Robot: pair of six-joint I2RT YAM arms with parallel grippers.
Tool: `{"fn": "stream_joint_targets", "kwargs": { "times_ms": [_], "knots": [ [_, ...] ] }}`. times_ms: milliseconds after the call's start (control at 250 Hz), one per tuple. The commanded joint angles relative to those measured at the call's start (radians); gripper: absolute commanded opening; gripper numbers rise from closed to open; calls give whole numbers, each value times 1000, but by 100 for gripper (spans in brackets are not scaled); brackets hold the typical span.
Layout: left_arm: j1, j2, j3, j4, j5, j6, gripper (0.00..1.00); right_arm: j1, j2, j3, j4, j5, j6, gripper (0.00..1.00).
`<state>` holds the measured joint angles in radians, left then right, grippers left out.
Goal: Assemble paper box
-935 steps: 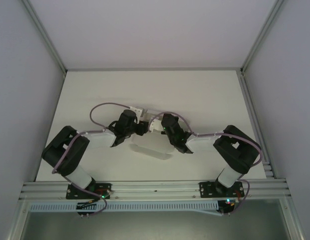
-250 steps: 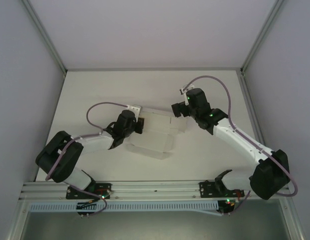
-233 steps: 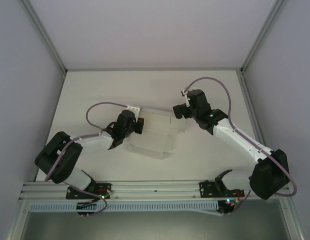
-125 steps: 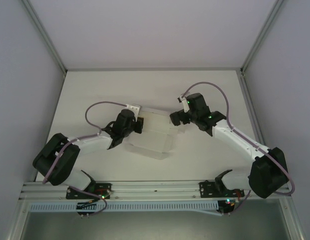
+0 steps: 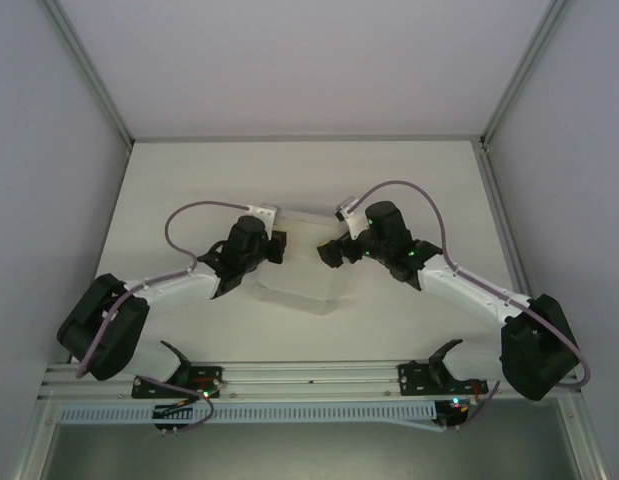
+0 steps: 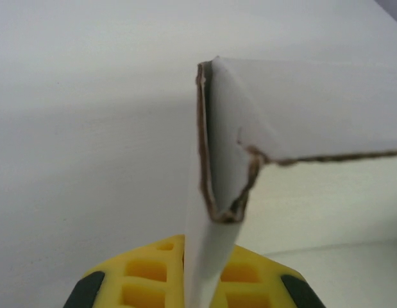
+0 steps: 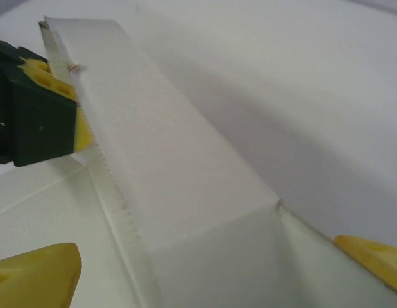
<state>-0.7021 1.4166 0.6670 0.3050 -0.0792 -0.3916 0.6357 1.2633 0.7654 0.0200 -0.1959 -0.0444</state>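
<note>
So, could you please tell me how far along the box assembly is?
Partway. Done: the box has one wall folded up and a corner creased. In hand: the left claw is shut on that corner, and the right claw is open, straddling the long wall without gripping it. Left: tucking that wall and, it seems, forming the other sides.

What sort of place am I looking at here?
Likely a robotics lab test booth: bare white table, plain enclosing walls, and two small arms bolted to an aluminium rail, handling a paper box.
</note>
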Motion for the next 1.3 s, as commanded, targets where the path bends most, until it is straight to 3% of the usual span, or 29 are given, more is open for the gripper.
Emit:
{"fn": "stream_joint_targets", "kwargs": {
  "times_ms": [0, 351, 551, 759, 910, 1062, 1298],
  "knots": [
    [-6, -29, 31, 40, 49, -32, 0, 35, -15, -22, 160, -18, -37, 100],
    [-6, -20, 36, 37, 66, -49, 0, 94, -25, -70, 292, 239, -48, 100],
    [-6, -21, 32, 24, 34, -52, 0, 94, -124, -99, 253, 289, -38, 100],
    [-6, -13, 40, 0, -6, -62, 0, 94, -277, -98, 98, 419, 31, 100],
    [-5, -19, 43, -16, -36, -67, 0, 85, -362, -59, -149, 596, 169, 100],
    [-6, -26, 41, -22, -63, -72, 0, 56, -398, -38, -394, 672, 354, 100],
    [-5, -18, 46, -30, -59, -46, 0, 6, -482, -127, -292, 587, 370, 100]
  ]
}}
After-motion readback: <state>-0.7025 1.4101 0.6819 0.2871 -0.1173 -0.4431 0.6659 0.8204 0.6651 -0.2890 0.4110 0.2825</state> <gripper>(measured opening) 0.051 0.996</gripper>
